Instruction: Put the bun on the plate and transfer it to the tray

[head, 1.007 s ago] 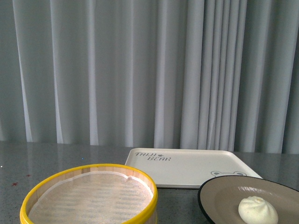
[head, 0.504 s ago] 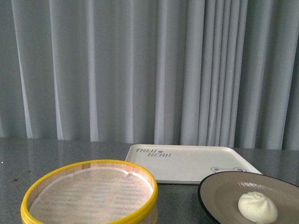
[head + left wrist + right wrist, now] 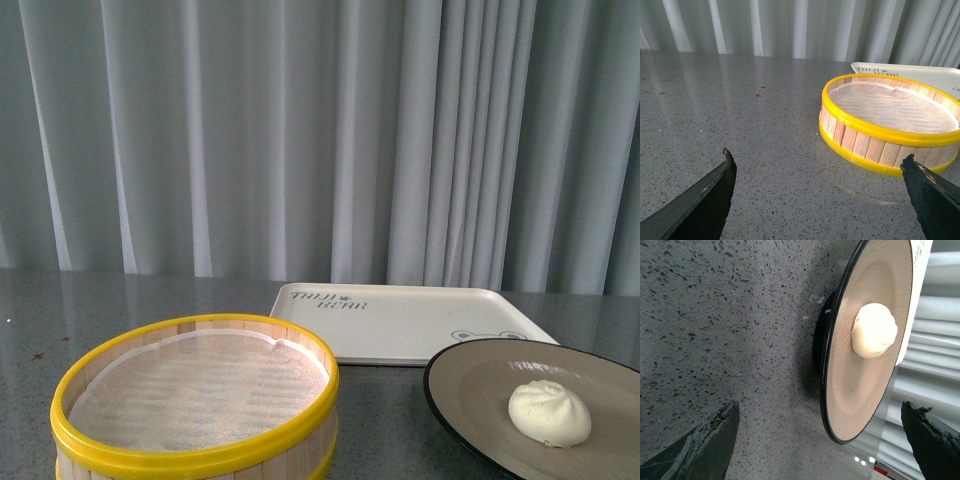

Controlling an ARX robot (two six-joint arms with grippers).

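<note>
Left gripper (image 3: pixel 818 154) and right gripper (image 3: pixel 818 405) gape empty; bun (image 3: pixel 549 413) sits loose on the plate (image 3: pixel 470 400), so a tilted lift could dump it.

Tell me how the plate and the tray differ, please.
The plate is round, the tray rectangular. The plate is beige with a black rim; the tray is cream-white with printed lettering. The plate holds a bun; the tray shows none. Both are shallow and lie flat.
</note>
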